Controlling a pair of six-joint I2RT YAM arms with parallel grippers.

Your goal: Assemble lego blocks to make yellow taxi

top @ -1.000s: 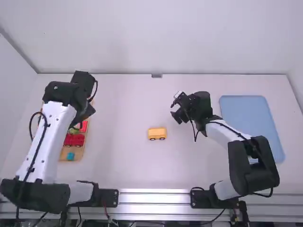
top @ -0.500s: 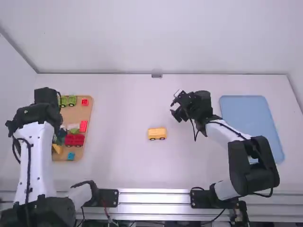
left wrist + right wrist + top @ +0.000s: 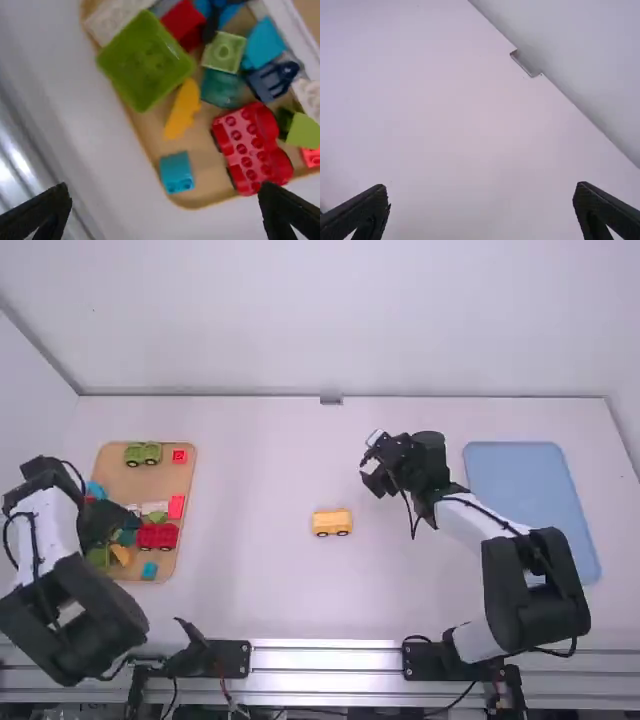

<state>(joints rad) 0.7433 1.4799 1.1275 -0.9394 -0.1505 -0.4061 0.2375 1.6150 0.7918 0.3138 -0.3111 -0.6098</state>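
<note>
Obs. Reference mark: the wooden tray [image 3: 150,480] on the worktop [image 3: 250,580].

The yellow car block [image 3: 332,522], presumably the taxi's base, stands on its wheels well to the right of the tray, long axis running left to right as I see it from behind the arms. Inside the tray, in its near part, lies a yellow toy piece [image 3: 182,110], between the red car base [image 3: 250,145] and the green square block [image 3: 146,61].

Left pincer [image 3: 165,189]: over the tray's left side, fingers spread, nothing in them. Right pincer [image 3: 481,189]: well right of the tray, beyond the yellow car block, also parted and empty.

Key relation, my reading: the left arm is much the nearer to the yellow toy piece, whose long axis runs roughly crosswise to the line between that arm's fingers. A pinch on its narrow sides looks feasible with a slight wrist turn. Risk: snagging the teal block [image 3: 220,89] close beside it. Which piece is wanted: undetermined.
</note>
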